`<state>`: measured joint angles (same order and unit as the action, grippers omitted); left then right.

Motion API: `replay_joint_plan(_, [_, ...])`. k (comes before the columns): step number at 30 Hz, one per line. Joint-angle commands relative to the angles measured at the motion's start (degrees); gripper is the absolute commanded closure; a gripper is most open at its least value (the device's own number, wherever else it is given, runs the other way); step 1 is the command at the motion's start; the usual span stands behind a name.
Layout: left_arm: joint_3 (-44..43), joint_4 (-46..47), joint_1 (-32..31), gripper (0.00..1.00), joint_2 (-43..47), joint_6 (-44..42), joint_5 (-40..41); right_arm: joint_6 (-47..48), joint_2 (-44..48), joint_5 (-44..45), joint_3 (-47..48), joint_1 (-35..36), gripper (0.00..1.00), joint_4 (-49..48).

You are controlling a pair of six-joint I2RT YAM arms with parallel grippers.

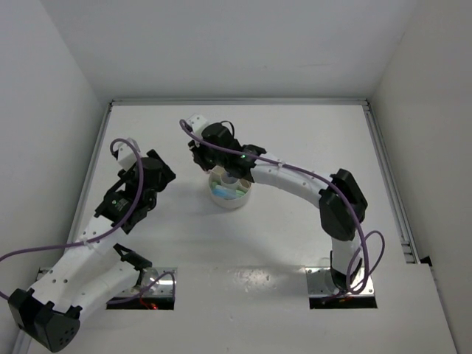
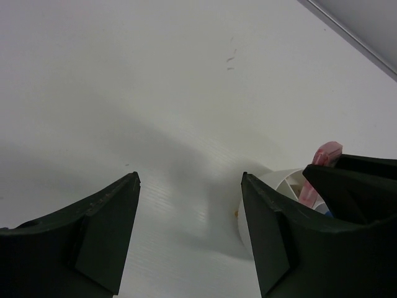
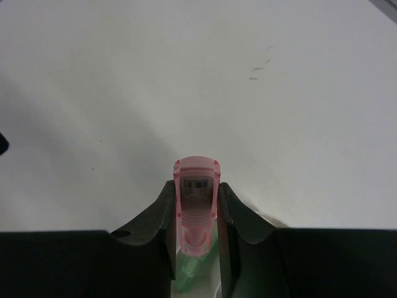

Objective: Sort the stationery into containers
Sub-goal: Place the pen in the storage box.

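Over the white table (image 1: 295, 243) the right gripper (image 3: 196, 192) hung clamped on a pink bar (image 3: 196, 167) lying crosswise to its fingers, the dish (image 1: 225, 200) just beneath and behind its tips, while the left gripper (image 2: 189, 180) hung nearby, apart and empty.
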<state>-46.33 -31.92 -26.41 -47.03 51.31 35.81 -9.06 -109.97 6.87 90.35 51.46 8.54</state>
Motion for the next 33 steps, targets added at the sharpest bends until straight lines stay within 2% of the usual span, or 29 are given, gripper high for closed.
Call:
replay_joint_plan(1, [-0.7, -0.1, 0.7, 0.28, 0.6, 0.1, 1.5, -1.0, 1.2, 0.7, -1.3, -0.5, 1.00, -2.7])
replay_joint_plan(9, [-0.7, -0.1, 0.7, 0.28, 0.6, -0.4, 0.9, -1.0, 1.9, 0.7, -6.6, -0.5, 1.00, -3.6])
replay_joint_plan(24, [-0.2, 0.5, 0.7, 0.28, 0.6, -0.4, 0.4, -1.0, 2.9, -0.4, -10.7, -0.5, 1.00, -3.7])
replay_joint_plan(27, [-0.2, 0.5, 0.7, 0.28, 0.6, -0.4, 0.4, -0.4, 3.5, -0.9, -10.7, -0.5, 0.86, -3.7])
replay_joint_plan(28, [-0.2, 0.5, 0.7, 0.28, 0.6, -0.4, 0.4, -0.4, 3.5, -0.9, -10.7, -0.5, 0.74, -3.1])
replay_joint_plan(30, [-0.2, 0.5, 0.7, 0.28, 0.6, -0.4, 0.4, -0.4, 3.5, -1.6, -10.1, -0.5, 0.61, -2.6])
replay_joint_plan(33, [-0.2, 0.5, 0.7, 0.28, 0.6, -0.4, 0.4, 0.2, 4.1, -1.6, -10.1, -0.5, 0.52, -2.6])
